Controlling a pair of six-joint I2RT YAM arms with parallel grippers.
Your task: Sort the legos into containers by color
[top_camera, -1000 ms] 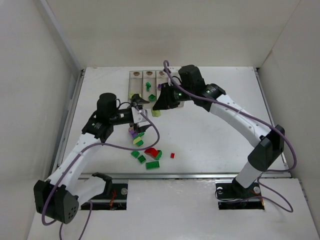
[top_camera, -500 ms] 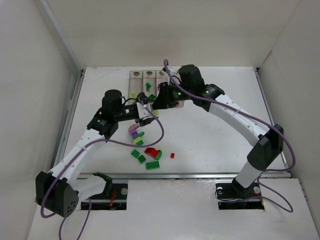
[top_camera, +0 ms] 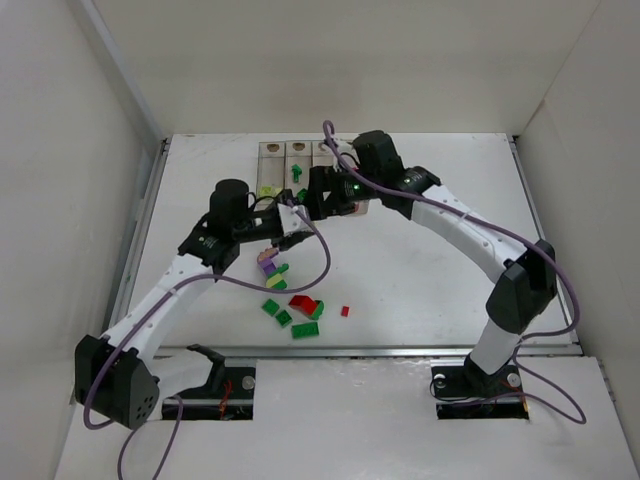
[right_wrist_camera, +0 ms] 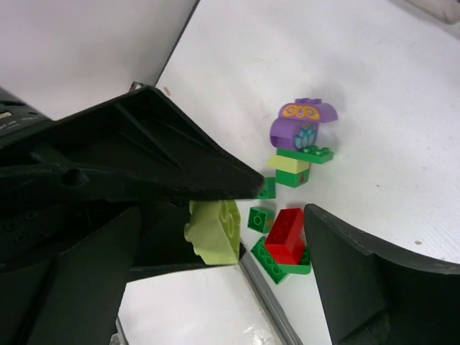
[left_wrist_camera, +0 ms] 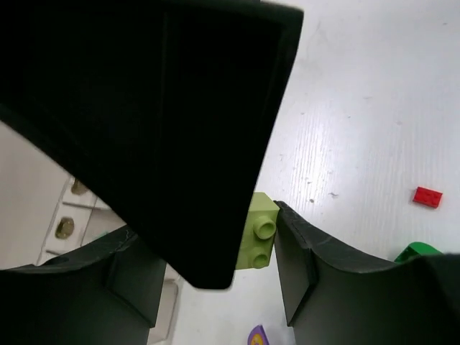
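Note:
A yellow-green lego (left_wrist_camera: 257,231) hangs above the table where my two grippers meet, just in front of the containers (top_camera: 271,151). My left gripper (top_camera: 296,222) is shut on it: one finger (left_wrist_camera: 302,251) presses its studded side, and in the right wrist view the lego (right_wrist_camera: 215,226) sits pinched between the left gripper's black fingers (right_wrist_camera: 165,162). My right gripper (right_wrist_camera: 223,287) stands open, its fingers wide on either side of the lego and off it. Loose legos lie below: a purple piece (right_wrist_camera: 303,122), a red brick (right_wrist_camera: 286,233) and green ones (right_wrist_camera: 260,218).
The containers hold a few legos, dark green (top_camera: 298,172) and yellow-green (top_camera: 266,188). The loose pile (top_camera: 290,305) lies between the arms, with one small red lego (top_camera: 345,311) apart to its right. White walls enclose the table on three sides.
My left gripper has reached in and closed on the yellow-green lego that my right gripper held. The right gripper has since opened and let it go.

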